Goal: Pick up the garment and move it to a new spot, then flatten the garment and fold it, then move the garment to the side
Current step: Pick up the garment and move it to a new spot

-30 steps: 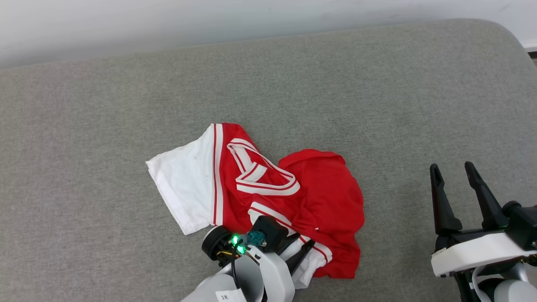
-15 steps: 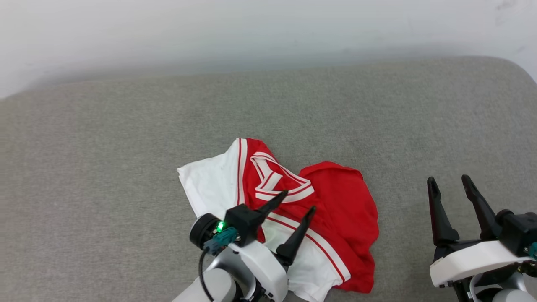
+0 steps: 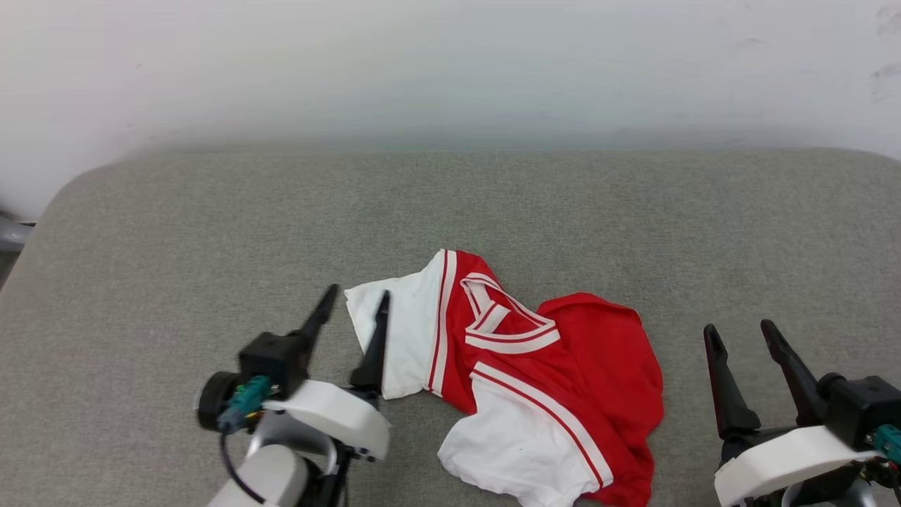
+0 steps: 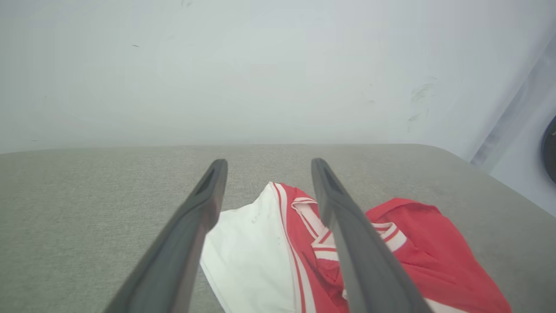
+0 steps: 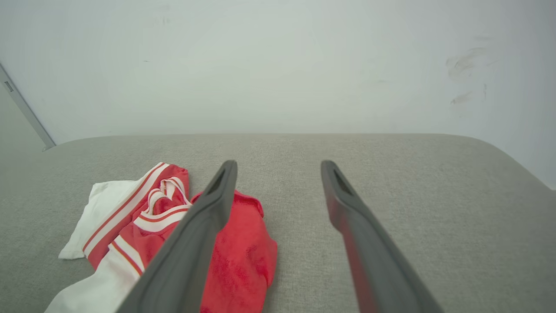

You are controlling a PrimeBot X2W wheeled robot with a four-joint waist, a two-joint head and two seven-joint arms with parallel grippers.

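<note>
- A pale, scuffed wall (image 3: 422,63) was seen behind a grey cloth-covered surface (image 3: 211,211) with rounded corners.
- The left tool (image 3: 357,294) was held with its fingers spread wide and nothing gripped. It was poised at the edge of one white sleeve (image 3: 401,338). Whether a finger touched the cloth could not be told.
- The right tool (image 3: 738,327) was likewise spread and empty, and was held apart from the fabric.
- The garment (image 3: 563,359) lay crumpled between the two tools, near the front of the surface. Its striped collar (image 3: 507,327) was turned up, and its red body (image 3: 612,366) was bunched toward the right tool.
- The garment was judged light, limp and thin. It would likely sag from any pinched point, and several layers could be caught together.
- The shoulders beside the collar, or the sleeve hems, were judged the best holds, one for each tool.
- The surface's woven cloth was judged likely to drag on the fabric, so lifting was favoured over sliding. Bare room was seen to the left and beyond.
</note>
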